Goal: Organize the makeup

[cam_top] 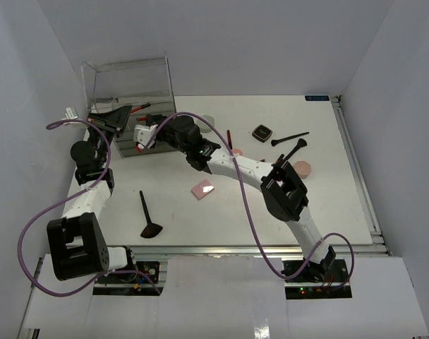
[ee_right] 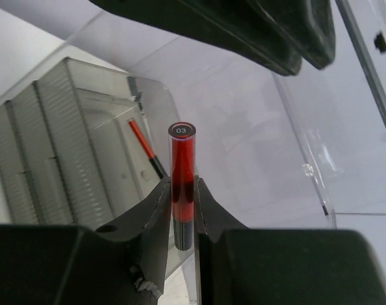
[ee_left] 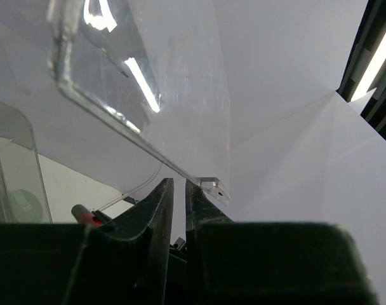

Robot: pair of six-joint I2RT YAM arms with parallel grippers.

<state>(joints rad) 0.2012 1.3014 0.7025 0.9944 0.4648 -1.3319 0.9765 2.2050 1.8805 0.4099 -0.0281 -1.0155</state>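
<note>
My right gripper [ee_right: 182,184] is shut on a slim red-and-black stick [ee_right: 183,165], held upright with its round cap up, right in front of the clear drawer box [ee_right: 66,127]. Another red-and-black stick [ee_right: 142,145] lies inside the box. From above, the right gripper [cam_top: 149,134] sits at the box's [cam_top: 130,78] front, and the left gripper [cam_top: 116,116] is at its left front corner. In the left wrist view the left gripper [ee_left: 179,183] has its jaws nearly together on a clear plastic edge of the box [ee_left: 104,108]. Of the loose makeup, a pink square compact [cam_top: 202,188] lies mid-table.
A black brush [cam_top: 145,212] lies near the left arm. A black square compact [cam_top: 262,132], two black brushes [cam_top: 290,138] [cam_top: 293,150], a pink disc [cam_top: 303,168] and a red stick [cam_top: 229,138] lie at the back right. The purple cable [cam_top: 236,183] hangs over the middle.
</note>
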